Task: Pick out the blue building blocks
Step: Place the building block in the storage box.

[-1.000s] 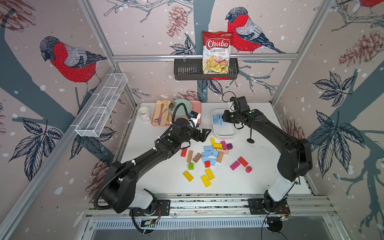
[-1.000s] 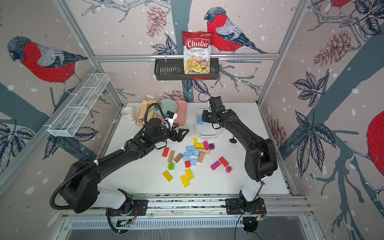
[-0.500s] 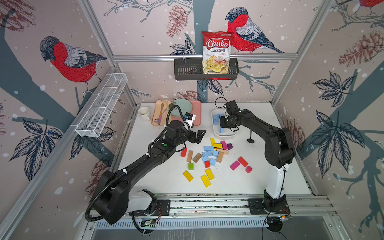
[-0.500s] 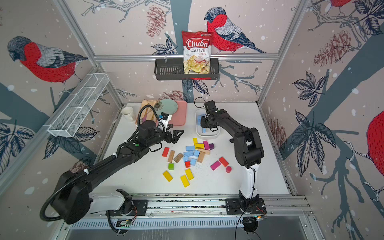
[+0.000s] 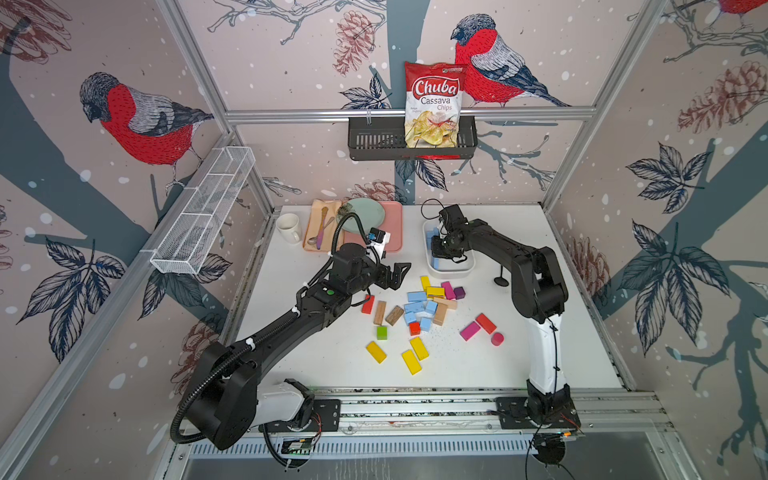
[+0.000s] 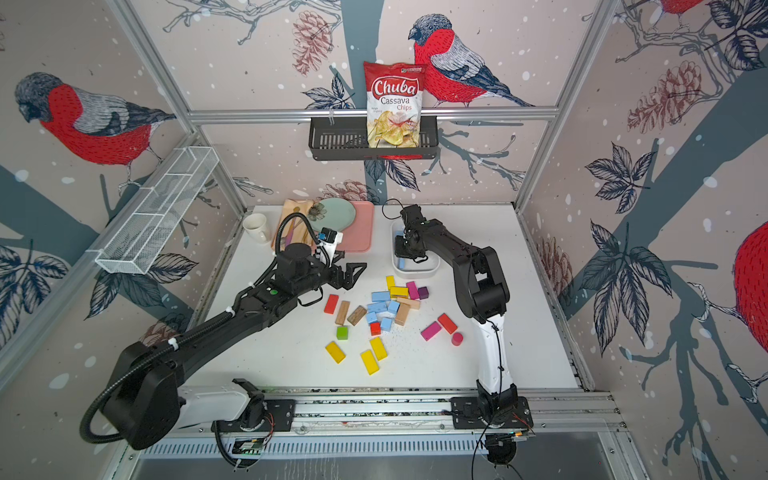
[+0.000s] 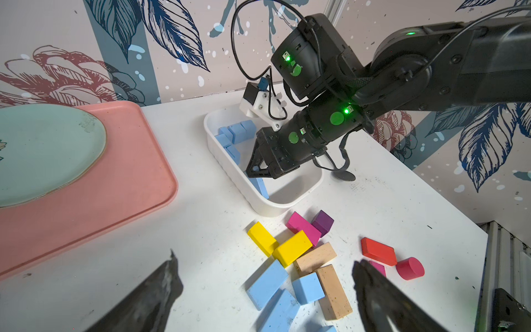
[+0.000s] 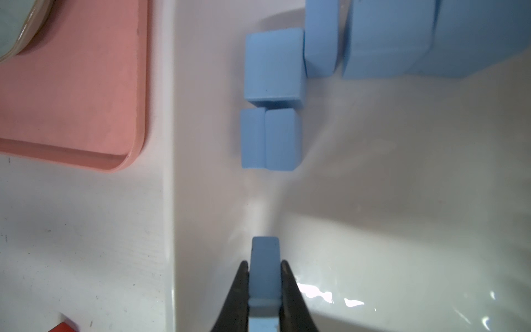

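Observation:
Several loose blue building blocks (image 5: 419, 308) (image 6: 381, 307) lie in the middle of a mixed pile, shown close in the left wrist view (image 7: 267, 284). More blue blocks (image 7: 238, 132) (image 8: 273, 66) lie in the white tray (image 5: 451, 272) (image 8: 373, 186). My right gripper (image 5: 436, 258) (image 6: 400, 255) (image 7: 253, 172) (image 8: 264, 263) reaches down into that tray, shut on a thin blue bar (image 8: 265, 250) (image 7: 262, 186). My left gripper (image 5: 401, 276) (image 6: 353, 274) (image 7: 264, 258) hovers open just back-left of the pile, holding nothing.
Yellow (image 5: 418, 348), red (image 5: 485, 323), magenta (image 5: 469, 331), green (image 5: 382, 332) and plain wooden (image 5: 379, 312) blocks surround the blue ones. A pink tray (image 5: 395, 232) with a green plate, a mug (image 5: 289, 227) and a cutlery board stand at the back left.
My right gripper has come forward and down into the white tray with the blue bar still held. The left gripper has stayed open and has hardly moved.

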You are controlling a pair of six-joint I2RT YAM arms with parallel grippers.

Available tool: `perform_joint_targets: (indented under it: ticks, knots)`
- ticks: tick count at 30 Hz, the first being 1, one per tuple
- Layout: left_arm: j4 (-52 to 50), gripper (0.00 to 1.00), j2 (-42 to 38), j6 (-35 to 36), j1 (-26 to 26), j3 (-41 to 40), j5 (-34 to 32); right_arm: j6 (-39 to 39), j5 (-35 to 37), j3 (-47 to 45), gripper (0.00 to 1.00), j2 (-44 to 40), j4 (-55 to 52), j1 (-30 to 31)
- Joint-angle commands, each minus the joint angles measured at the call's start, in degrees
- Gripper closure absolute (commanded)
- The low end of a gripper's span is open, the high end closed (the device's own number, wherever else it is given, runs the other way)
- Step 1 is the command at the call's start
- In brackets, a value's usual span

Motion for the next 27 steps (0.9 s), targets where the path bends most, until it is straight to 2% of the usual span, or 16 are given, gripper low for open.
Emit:
perform_joint_targets:
  ticks: [1,13,21,27]
  knots:
    - [2.1,0.04,-0.2,0.5,0.2,-0.4,-0.4,0.6,-0.8,1.1,0.78,1.1,0.1,0.1]
    - [2.3,0.04,-0.2,0.3,0.2,-0.5,-0.5,2.4,-2.7,2.1,0.60,1.5,1.0,-0.2]
    - [0.8,0.04,-2.1,0.1,0.5,-0.4,-1.9,2.8,-2.2,-1.0,0.48,-5.8,3.1,-1.0]
    - [1.4,0.04,-5.0,-0.7,1.0,-1.2,-2.2,2.9,0.9,-6.1,0.35,-14.4,6.2,-1.8]
